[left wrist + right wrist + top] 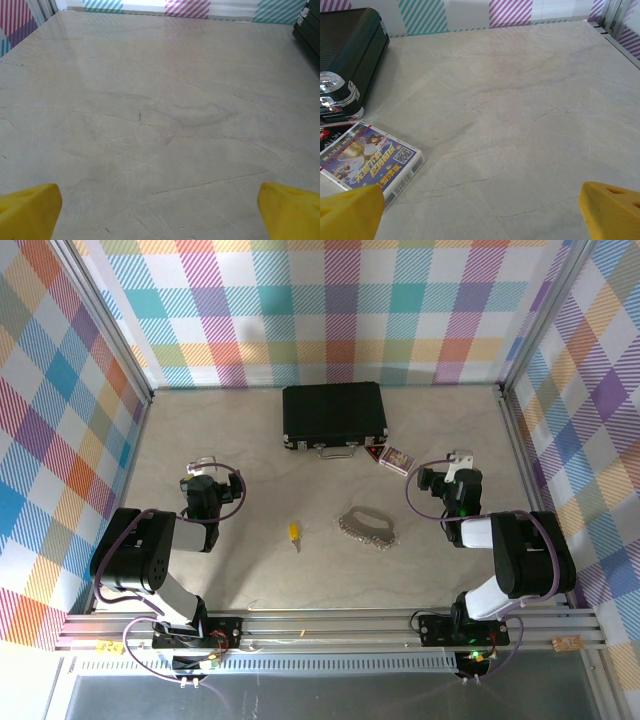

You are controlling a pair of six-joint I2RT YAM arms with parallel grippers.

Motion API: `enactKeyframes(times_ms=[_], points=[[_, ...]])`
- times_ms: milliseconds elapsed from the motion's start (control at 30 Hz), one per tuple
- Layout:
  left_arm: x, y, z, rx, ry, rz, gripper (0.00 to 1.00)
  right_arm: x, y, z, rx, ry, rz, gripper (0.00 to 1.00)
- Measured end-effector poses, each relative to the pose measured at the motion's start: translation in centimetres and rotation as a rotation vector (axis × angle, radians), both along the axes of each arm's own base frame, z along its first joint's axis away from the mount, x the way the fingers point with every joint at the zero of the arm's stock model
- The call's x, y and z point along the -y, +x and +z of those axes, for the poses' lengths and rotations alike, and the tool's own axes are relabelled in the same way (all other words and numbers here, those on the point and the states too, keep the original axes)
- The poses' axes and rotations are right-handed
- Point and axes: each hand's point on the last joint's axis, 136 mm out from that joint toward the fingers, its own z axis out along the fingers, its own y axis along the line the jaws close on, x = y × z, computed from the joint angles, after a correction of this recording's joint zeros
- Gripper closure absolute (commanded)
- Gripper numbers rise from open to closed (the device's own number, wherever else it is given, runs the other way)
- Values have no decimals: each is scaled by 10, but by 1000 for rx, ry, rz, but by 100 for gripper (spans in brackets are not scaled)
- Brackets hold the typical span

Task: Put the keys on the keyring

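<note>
From above, the yellow-headed key [294, 533] lies on the tabletop [250, 570] between the arms. The floppy keyring [368, 526] is near it to the right, and the two do not touch. The right wrist view brings out the card box [367, 162] just beside the black case [347, 47], showing a QR code and a barcode, with big bold lettering on the front. The left gripper [160, 210] and right gripper [480, 210] both stand spread wide, holding nothing.

Key [294, 533] left of keyring [368, 526] mid-table [200, 430], case [334, 416] behind them, card box [396, 458] by case's front right corner
</note>
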Motion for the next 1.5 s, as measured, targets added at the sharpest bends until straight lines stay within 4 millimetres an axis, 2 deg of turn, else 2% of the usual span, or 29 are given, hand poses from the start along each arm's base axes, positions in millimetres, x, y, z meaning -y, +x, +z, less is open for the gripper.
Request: enactKeyframes(times_ms=[1033,1500], points=[[0,0,0,0,-1,-1,0,0,0,0,0,0,0,1],[9,-1,0,-12,-19,-52,0,-3,-2,1,-9,5,18,1]])
